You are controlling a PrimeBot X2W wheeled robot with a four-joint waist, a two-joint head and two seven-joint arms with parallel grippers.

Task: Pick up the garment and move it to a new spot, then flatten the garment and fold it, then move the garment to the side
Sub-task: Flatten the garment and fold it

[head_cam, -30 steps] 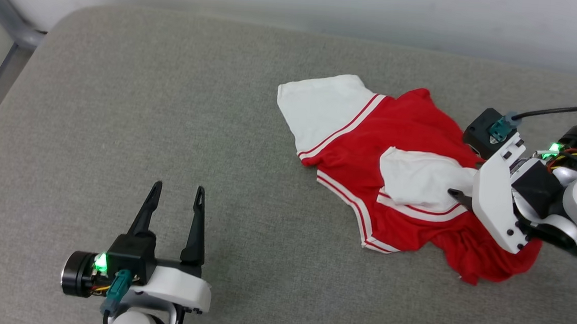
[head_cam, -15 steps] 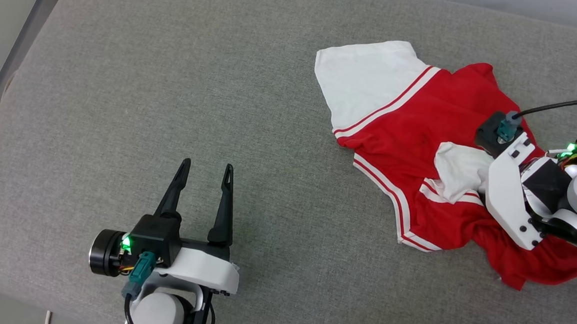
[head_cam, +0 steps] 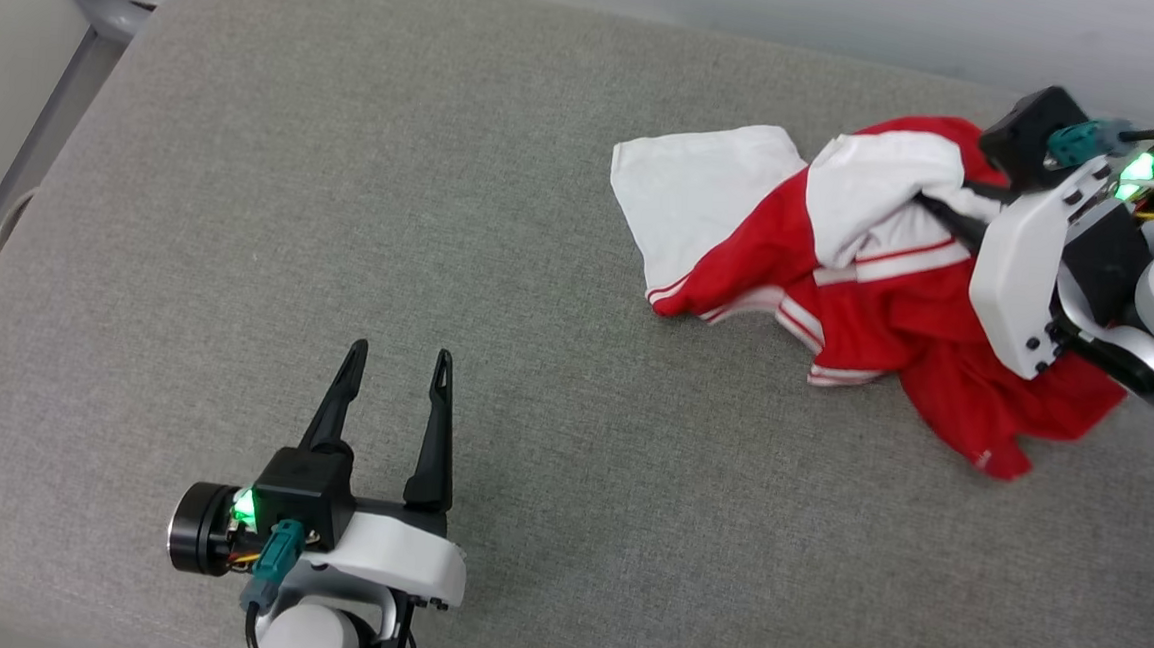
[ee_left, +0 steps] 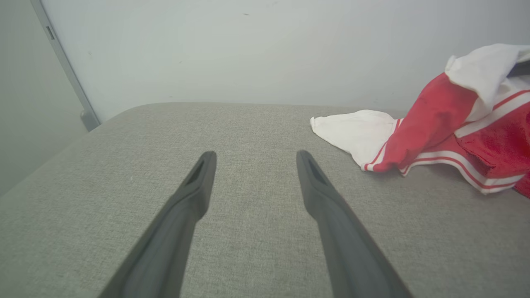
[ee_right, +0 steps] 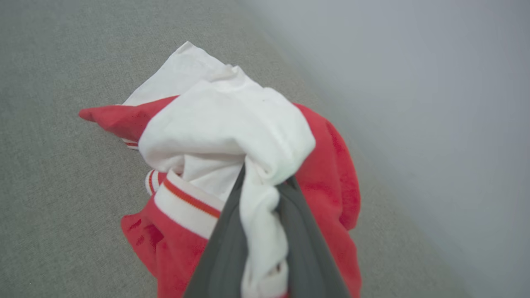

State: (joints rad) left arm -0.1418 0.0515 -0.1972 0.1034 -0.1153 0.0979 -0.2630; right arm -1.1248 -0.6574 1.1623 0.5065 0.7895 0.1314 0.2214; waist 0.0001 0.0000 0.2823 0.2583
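Leftmost, the left gripper (head_cam: 402, 351) hangs over the grey cushion (head_cam: 241, 243), fingers apart and empty. Further right, the garment (head_cam: 888, 313) lies crumpled near the cushion's far right side, one white sleeve lifted. In the head view the right gripper (head_cam: 935, 204) has its tips buried in cloth. The right wrist view shows them clamped on that sleeve, with red fabric trailing below.

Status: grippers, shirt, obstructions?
Right gripper shut on shirt, white sleeve. Left gripper open over cushion. Sleeve end raised, rest bunched on cushion. No obstructions seen.
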